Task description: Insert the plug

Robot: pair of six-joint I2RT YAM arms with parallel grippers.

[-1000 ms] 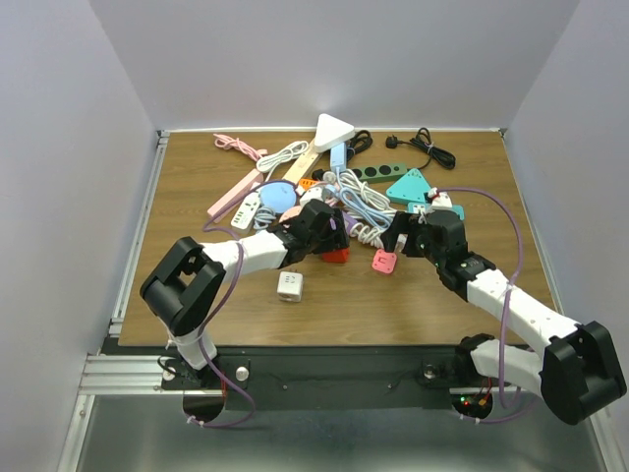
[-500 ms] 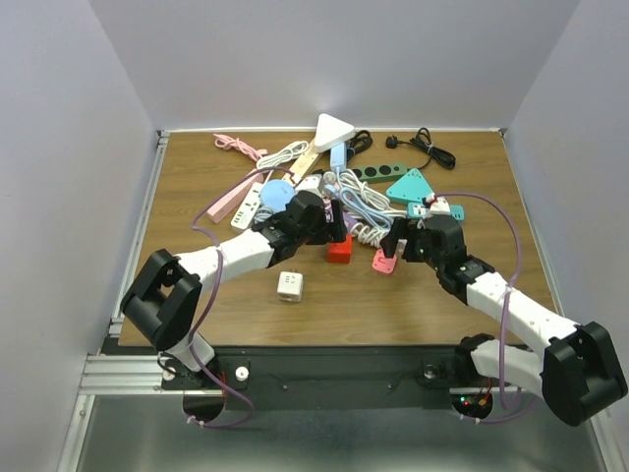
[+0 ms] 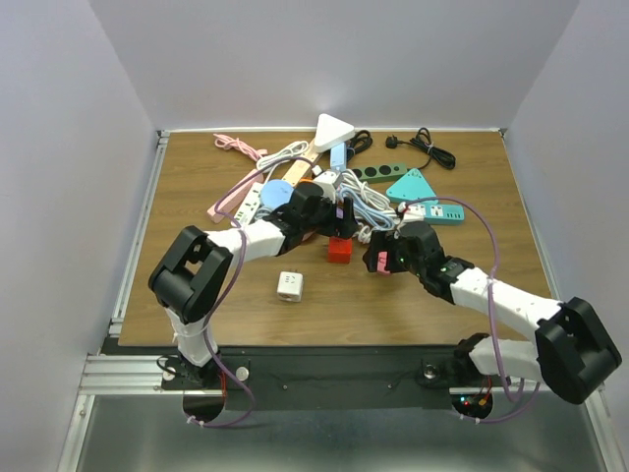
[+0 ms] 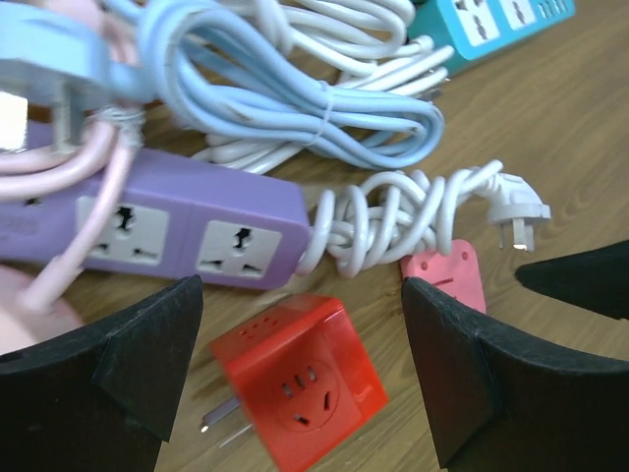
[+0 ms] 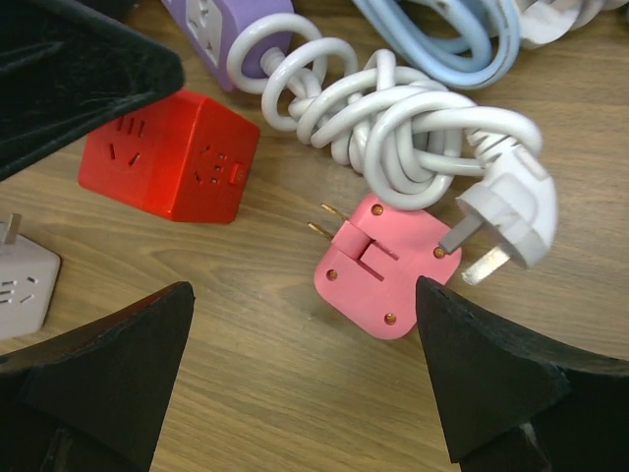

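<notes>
Near the middle of the wooden table (image 3: 182, 187), just in front of the tangle of cords and power strips, your two arms are meeting; both claws are standing spread wide, and neither is pinching anything. Your left gripper (image 4: 303, 295) is hovering over the red cube adapter (image 4: 295, 379), which is lying on its side with its metal prongs pointing toward the left finger (image 4: 128, 364); the cube is sitting in the gap between the two fingers and touching neither. Just behind it the purple power strip (image 4: 167, 231) is lying with two sockets facing up; a twisted white cord (image 4: 393, 211) is running from its end to the white plug (image 4: 516, 202), which is resting on the wood beside the pink adapter (image 4: 444, 275). Your right gripper (image 5: 303, 290) is hanging over that pink adapter, which is lying flat between the open fingers with its two brass-coloured pins pointing toward the red cube; the white plug's prongs are lying right against one corner of the pink adapter. A white cube adapter (image 3: 290, 286) is sitting apart, nearer the arm bases; a bundled light blue cable (image 4: 285, 108) and a teal power strip (image 3: 437, 211) are lying beyond the purple strip.
</notes>
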